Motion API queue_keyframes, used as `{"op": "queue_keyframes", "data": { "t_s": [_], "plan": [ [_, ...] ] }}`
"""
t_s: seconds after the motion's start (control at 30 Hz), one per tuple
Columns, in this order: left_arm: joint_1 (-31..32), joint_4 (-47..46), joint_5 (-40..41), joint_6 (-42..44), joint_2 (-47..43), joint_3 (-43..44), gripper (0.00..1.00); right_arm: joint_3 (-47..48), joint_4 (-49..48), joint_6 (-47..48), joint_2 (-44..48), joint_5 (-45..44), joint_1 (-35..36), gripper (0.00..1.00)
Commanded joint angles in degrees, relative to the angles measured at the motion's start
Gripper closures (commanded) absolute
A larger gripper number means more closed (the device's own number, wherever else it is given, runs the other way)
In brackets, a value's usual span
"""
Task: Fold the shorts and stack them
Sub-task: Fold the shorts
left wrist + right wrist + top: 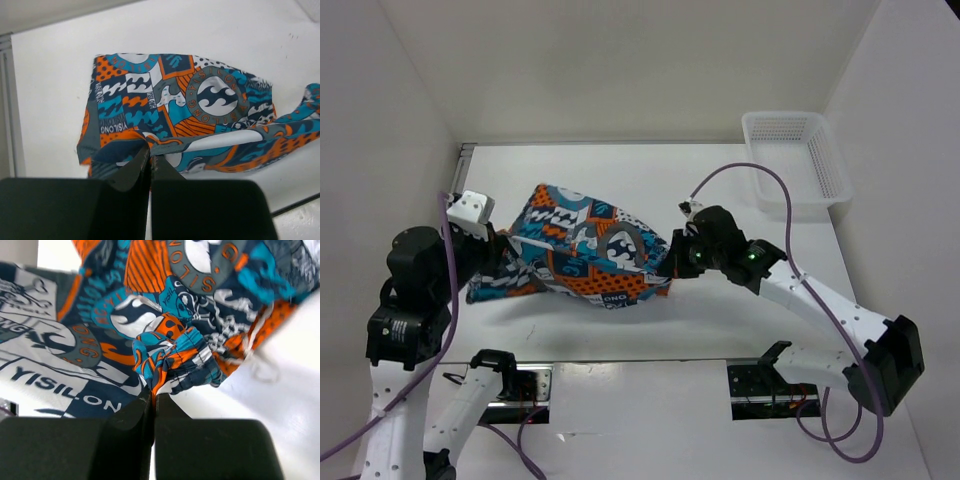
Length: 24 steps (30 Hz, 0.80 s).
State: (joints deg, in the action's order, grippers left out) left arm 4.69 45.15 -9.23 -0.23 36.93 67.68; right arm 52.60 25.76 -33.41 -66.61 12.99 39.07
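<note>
Shorts (582, 255) of soft cloth, printed in a busy patchwork of teal, orange, black and white with wave emblems and lettering, are pinched at both ends by the 2 grippers. In the left wrist view the left gripper (150, 152) has its black fingers (132, 170) pressed together with only a thin slit between them, and a fold of dark blue and orange cloth is caught at their tips. In the right wrist view the right gripper (152, 392) is likewise clenched, its fingers (130, 412) meeting on a bunched, puckered wad of teal and orange fabric. From these 2 grips the garment runs in a taut band: seen from above, its long axis lies left to right across the table (620, 170), the left end sitting just beside the left arm's wrist and the right end at the right arm's wrist. The near edge is drawn up into the grips and throws a shadow on the surface below, while the far part fans out toward the back in a rumpled flap. A white strip of cloth shows along the stretched edge. Well apart, at the far right corner, stands a white mesh basket (798, 160), with a purple cable (760, 175) arching in front of it.
</note>
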Motion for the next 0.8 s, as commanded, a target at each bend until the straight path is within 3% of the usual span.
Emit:
{"op": "queue_keyframes", "data": {
  "t_s": [0.0, 0.27, 0.47, 0.77],
  "plan": [
    [-0.6, -4.6, 1.4, 0.2, -0.1, -2.8, 1.0, -2.7, 5.3, -1.1, 4.1, -0.5, -0.5, 1.0],
    [-0.6, -17.6, 3.8, 0.2, 13.9, -10.7, 1.0, -3.1, -5.4, -2.5, -6.7, 0.0, -1.6, 1.0],
    [-3.0, -25.1, 7.6, 0.2, 28.9, -6.7, 1.0, -0.1, -11.6, 0.3, -16.2, 2.8, -12.2, 1.0],
    [-4.1, -29.9, 15.3, 0.2, 38.6, -4.8, 1.0, 14.9, -13.2, 6.0, -33.9, 7.7, -16.7, 1.0]
  ]
}}
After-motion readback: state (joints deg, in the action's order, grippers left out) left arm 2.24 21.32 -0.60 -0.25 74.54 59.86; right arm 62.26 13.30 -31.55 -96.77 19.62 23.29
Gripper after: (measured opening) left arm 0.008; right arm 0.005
